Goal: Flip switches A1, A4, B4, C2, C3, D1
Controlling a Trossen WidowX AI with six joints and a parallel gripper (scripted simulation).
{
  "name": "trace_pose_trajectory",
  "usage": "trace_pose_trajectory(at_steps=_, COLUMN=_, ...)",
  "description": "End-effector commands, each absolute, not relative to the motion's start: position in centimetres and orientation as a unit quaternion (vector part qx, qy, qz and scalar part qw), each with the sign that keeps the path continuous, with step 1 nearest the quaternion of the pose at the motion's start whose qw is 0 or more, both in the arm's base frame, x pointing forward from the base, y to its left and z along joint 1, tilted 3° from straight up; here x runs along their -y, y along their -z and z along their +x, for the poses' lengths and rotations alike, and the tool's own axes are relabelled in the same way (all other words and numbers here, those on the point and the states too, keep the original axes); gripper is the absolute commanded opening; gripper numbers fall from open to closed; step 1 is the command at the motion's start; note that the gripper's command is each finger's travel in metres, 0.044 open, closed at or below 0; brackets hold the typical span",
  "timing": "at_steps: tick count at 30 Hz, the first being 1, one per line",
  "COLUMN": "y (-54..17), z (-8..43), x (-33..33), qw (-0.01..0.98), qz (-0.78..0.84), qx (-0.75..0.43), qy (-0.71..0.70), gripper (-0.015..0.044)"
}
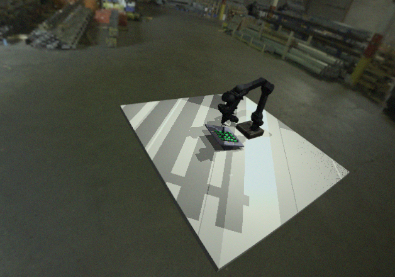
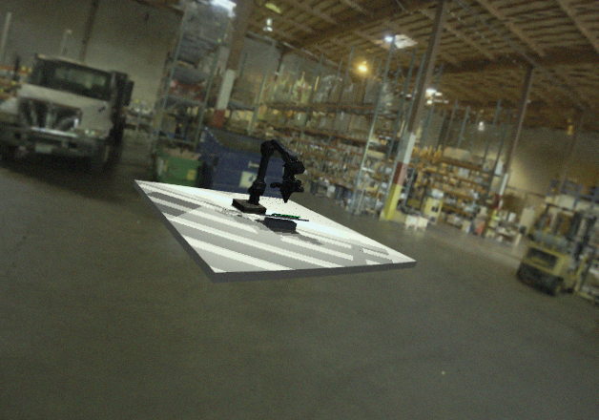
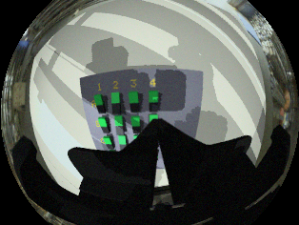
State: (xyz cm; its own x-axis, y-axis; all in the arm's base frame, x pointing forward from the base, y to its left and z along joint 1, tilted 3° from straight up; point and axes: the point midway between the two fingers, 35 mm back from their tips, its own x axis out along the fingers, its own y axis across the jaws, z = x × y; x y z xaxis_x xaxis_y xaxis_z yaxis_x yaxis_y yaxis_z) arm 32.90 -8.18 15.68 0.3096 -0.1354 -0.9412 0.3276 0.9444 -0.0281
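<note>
Robot arm and switch panel, seen from three positions. The black arm [image 1: 262, 102] [image 2: 263, 165] rises from a dark base [image 1: 244, 133] [image 2: 240, 207] on the pale, shadow-striped tabletop [image 1: 261, 171] [image 2: 241, 262] [image 3: 143, 30]. In the top view, the switch panel [image 1: 229, 144] [image 2: 280, 224] [image 3: 192, 91] lies near the base, between eight and nine o'clock from it. The pincer [image 1: 223, 128] [image 2: 285, 200] [image 3: 157, 123] is clenched, with nothing in its grasp; its tips point downward, and the exterior view shows them raised above the panel. In the wrist view, yellow numerals 1 to 4 run along the panel's twelve-o'clock side, above green-topped switches. Switch A1 [image 3: 99, 101] stands at the ten-o'clock end of the row, while switch A4 [image 3: 153, 97] lies at twelve o'clock from the tips. Switch B4 [image 3: 153, 117] is partly covered by the tips. Switch C2 [image 3: 122, 140] shows at eight o'clock; switch C3 is mostly hidden. Row D cannot be read, and the switches' tilts cannot be told reliably.
</note>
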Motion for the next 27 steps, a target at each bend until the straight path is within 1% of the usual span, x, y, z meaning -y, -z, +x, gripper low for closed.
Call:
trace_pose_trajectory(at_steps=1, y=-15.6, z=32.4, x=8.0, qw=0.796, qz=0.087, qx=-0.581, qy=0.144, gripper=0.0000)
trace_pose_trajectory(at_steps=4, y=-15.4, z=31.9, x=7.8, qw=0.796, qz=0.087, qx=-0.581, qy=0.144, gripper=0.0000)
trace_pose_trajectory(at_steps=7, y=-14.6, z=29.4, x=7.0, qw=0.796, qz=0.088, qx=-0.582, qy=0.144, gripper=0.0000)
trace_pose_trajectory(at_steps=9, y=-14.3, z=28.9, x=6.8, qw=0.796, qz=0.088, qx=-0.582, qy=0.144, gripper=0.0000)
trace_pose_trajectory(at_steps=12, y=-14.1, z=28.9, x=6.8, qw=0.796, qz=0.088, qx=-0.581, qy=0.144, gripper=0.0000)
trace_pose_trajectory(at_steps=16, y=-11.2, z=29.7, x=7.2, qw=0.803, qz=0.086, qx=-0.572, qy=0.145, gripper=0.0000)
trace_pose_trajectory(at_steps=27, y=-10.0, z=30.0, x=7.3, qw=0.803, qz=0.086, qx=-0.571, qy=0.145, gripper=0.0000)
